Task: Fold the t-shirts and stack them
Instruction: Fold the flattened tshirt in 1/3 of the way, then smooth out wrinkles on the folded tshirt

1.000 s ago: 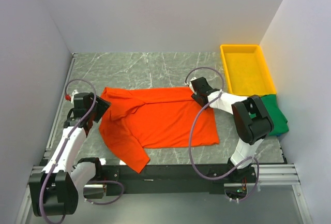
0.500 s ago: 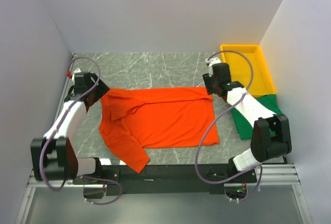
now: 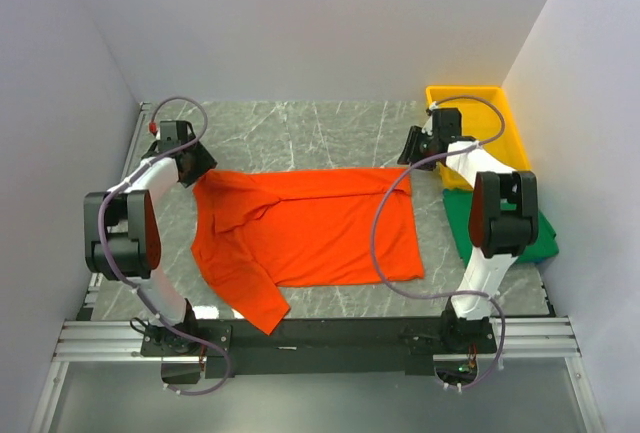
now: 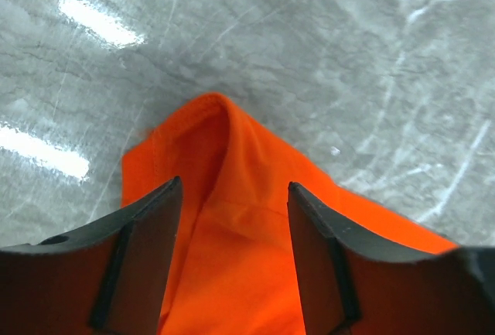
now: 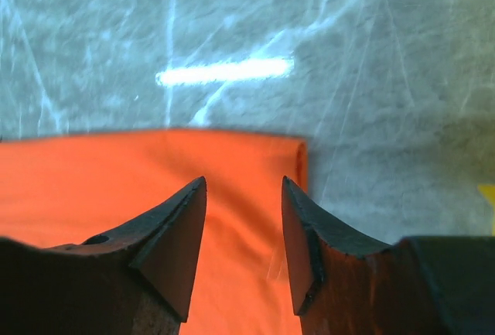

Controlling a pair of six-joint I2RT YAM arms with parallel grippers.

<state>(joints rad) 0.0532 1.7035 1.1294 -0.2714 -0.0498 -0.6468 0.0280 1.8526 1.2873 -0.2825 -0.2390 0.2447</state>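
The orange-red t-shirt [image 3: 310, 228] lies spread on the marble table, one sleeve trailing toward the near edge. My left gripper [image 3: 198, 169] hovers at its far left corner. In the left wrist view the gripper [image 4: 232, 192] stands open with that orange corner [image 4: 213, 130] lying between the fingers, not pinched. My right gripper [image 3: 409, 157] is at the far right corner. In the right wrist view it [image 5: 244, 184] is open over the orange-red t-shirt's edge [image 5: 298, 153]. The dark green t-shirt [image 3: 458, 223] lies at the right, partly hidden by the right arm.
A yellow plastic tray [image 3: 470, 91] stands at the back right, just behind the right gripper. White walls close in the table on the left, back and right. Bare marble [image 3: 300, 133] stretches behind the orange shirt.
Both arms have stretched out toward the far side, carrying the grippers from over the shirt to its far corners. The shirt's far edge lies much as it did before.
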